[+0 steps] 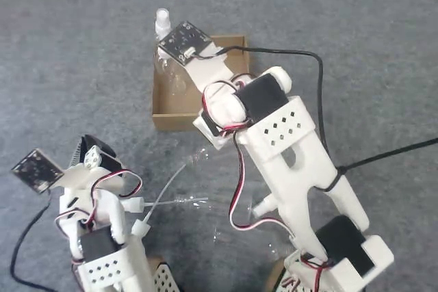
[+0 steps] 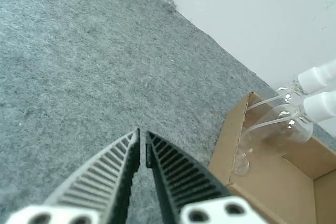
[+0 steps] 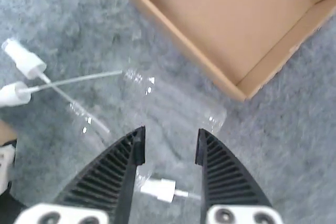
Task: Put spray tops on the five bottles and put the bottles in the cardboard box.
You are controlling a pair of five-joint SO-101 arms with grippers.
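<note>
The cardboard box [image 1: 161, 104] sits on the grey carpet. Two clear bottles [image 2: 281, 124] with white spray tops [image 2: 319, 106] stand in its far corner. My right arm [image 1: 274, 128] stretches over the carpet towards the box. The right gripper [image 3: 170, 135] is open above a clear bottle [image 3: 173, 108] lying beside the box, with nothing between its fingers. Two loose spray tops [image 3: 23, 62] with long tubes lie near that bottle's neck. A third spray top [image 3: 157, 190] lies below the gripper. My left gripper [image 2: 143, 137] is shut and empty, low over bare carpet, away from the box [image 2: 231, 140].
More clear bottles [image 1: 236, 227] lie on the carpet between the arms. The left arm [image 1: 96, 230] sits at the near left. A black cable [image 1: 308, 59] runs past the box's right side. Bare carpet lies to the left of the box.
</note>
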